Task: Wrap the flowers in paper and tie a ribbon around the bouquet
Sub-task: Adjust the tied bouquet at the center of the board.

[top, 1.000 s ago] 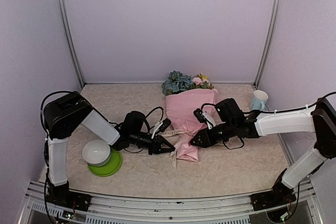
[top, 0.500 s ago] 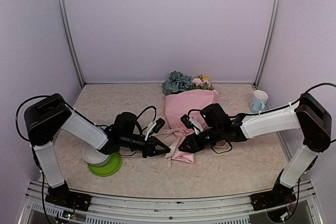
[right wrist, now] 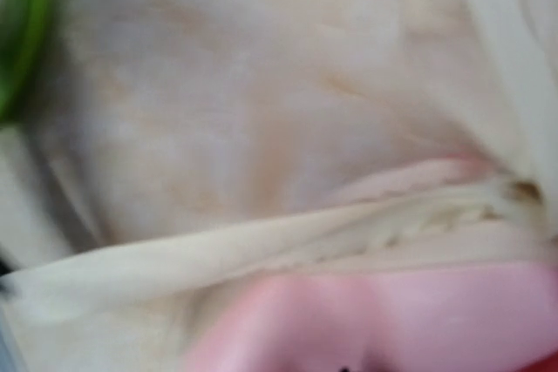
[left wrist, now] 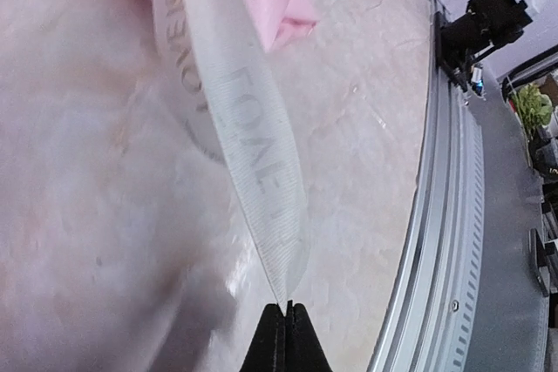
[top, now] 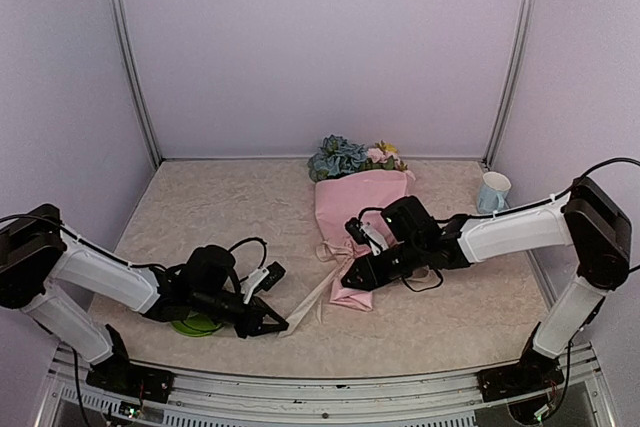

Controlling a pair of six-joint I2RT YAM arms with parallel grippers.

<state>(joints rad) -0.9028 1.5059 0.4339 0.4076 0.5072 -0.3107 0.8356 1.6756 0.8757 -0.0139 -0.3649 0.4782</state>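
The bouquet (top: 362, 209) lies on the table as a pink paper cone, and the blue, pink and yellow flowers (top: 347, 158) show at its far, wide end. The cream lettered ribbon (top: 318, 292) runs from the cone's narrow end toward the near left. My left gripper (top: 277, 328) is shut on the ribbon's end (left wrist: 257, 145), which rises from the pinched jaws (left wrist: 289, 306) toward the pink paper (left wrist: 281, 8). My right gripper (top: 350, 281) sits on the cone's narrow end. Its wrist view shows only blurred pink paper (right wrist: 392, 320) right at the jaws, with the ribbon (right wrist: 218, 250) crossing just beyond.
A green plate (top: 192, 326) lies under my left forearm near the front edge. A pale blue mug (top: 493, 190) stands at the right. Metal frame posts stand at the back corners, and a metal rail (left wrist: 453, 241) runs along the table's near edge.
My left arm has swung back toward the near left with the ribbon end, drawing the ribbon out long. My right gripper moved left onto the cone's narrow end, then held there.
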